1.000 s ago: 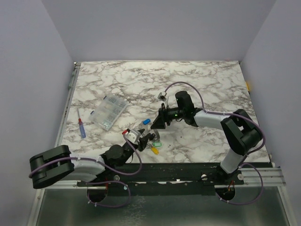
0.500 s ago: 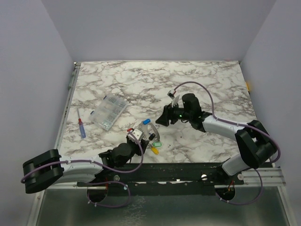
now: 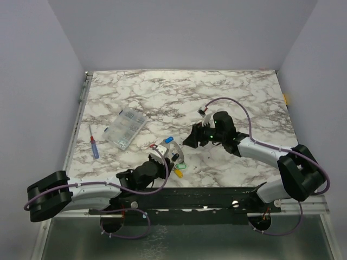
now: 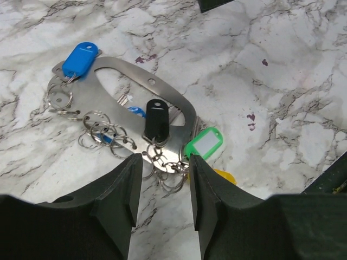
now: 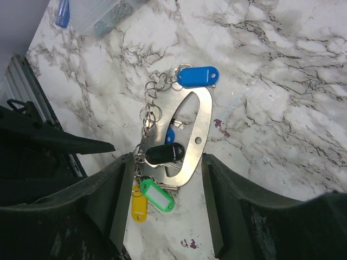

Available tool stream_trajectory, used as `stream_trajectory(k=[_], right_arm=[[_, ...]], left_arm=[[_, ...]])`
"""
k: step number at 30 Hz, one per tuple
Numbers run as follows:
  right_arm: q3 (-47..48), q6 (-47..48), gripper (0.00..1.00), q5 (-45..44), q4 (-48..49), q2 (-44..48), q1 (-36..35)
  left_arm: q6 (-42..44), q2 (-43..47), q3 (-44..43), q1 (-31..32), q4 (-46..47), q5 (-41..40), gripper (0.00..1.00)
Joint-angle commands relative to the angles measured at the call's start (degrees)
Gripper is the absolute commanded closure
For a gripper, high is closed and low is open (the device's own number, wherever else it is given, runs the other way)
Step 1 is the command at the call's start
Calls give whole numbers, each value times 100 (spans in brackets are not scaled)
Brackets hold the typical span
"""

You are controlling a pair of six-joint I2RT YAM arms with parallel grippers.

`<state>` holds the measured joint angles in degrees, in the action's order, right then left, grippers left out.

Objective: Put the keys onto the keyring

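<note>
Keyring: flat steel oval keyring (image 4: 162,89), flat on the bench (image 3: 244,97), near its front edge by the arm rail (image 3: 217,194).
Keys: blue key (image 4: 81,56) at the far tip. Black key (image 4: 156,120), green key (image 4: 205,143) and yellow key (image 4: 225,176) bunched at the near end among split rings (image 4: 103,132).
Left hand: left hand (image 4: 164,160) over the near end, fingers part-spread, gripping nothing.
Right hand: right hand (image 5: 167,162) spread wide, holding nothing, apart from the keyring.
Room: clear box (image 3: 125,129) and screwdriver (image 3: 94,147) close together on the left.

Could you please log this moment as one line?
left gripper: open, near keyring | right gripper: open, right of keyring | keys: on table
</note>
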<state>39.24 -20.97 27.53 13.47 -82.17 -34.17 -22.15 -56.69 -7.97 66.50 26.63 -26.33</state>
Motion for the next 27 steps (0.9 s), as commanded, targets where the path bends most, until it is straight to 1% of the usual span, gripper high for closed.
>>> stream_trajectory(k=[1, 4, 8, 13, 19, 24, 27], right_arm=[[-97, -34, 39, -177, -95, 105, -5], [-118, -17, 39, -181, -112, 121, -6], [-133, 25, 39, -195, -167, 163, -8], [-185, 78, 39, -189, -208, 229, -10], [-228, 111, 39, -170, -191, 242, -9], [-263, 115, 39, -142, -144, 219, -6], [-273, 128, 39, -141, -152, 219, -4]], left_arm=[[-217, -463, -665, -32, -701, 523, 57], [-339, -940, -1184, -111, -1241, 697, 61], [-528, -1456, -1732, -181, -1908, 686, 67], [-733, -1506, -1885, -183, -2167, 583, 74], [-867, -1422, -1965, -181, -2603, 329, 74], [-835, -1297, -2065, -185, -2654, 278, 69], [-826, -1175, -2161, -181, -2860, 325, 66]])
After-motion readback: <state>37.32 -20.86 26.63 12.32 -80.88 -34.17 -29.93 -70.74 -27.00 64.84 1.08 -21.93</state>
